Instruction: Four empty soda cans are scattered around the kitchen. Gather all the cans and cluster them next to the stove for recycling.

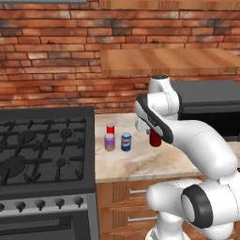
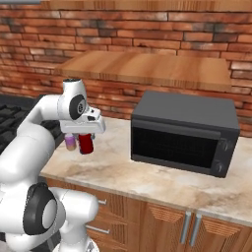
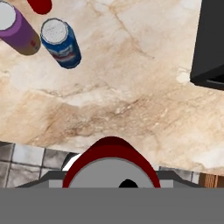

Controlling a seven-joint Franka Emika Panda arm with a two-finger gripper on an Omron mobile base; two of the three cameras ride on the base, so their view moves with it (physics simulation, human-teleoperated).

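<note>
I have a dark red can (image 2: 86,143) closed in the gripper (image 2: 84,139), carried upright above the marble surface (image 3: 131,96) between the stove (image 1: 44,150) and the microwave (image 2: 184,132). In the hand view its silver top and red shoulder sit right between the finger tips. The grip is on the can's upper body, just under the hand.

Three more cans stand clustered on the surface beside the stove's right edge: a small red can (image 1: 110,128) at the back, a purple can (image 1: 109,142) and a blue can (image 1: 126,141) in front of it, close together but apart.

Handling judgement: an empty drink can is very light, thin-walled and easily dented, with a smooth, slippery side. I would hold it across the middle of the cylinder with a moderate squeeze, keeping it upright. Being so light, it could tip if released while tilted or nudged on retreat, and it could topple its neighbours.
</note>
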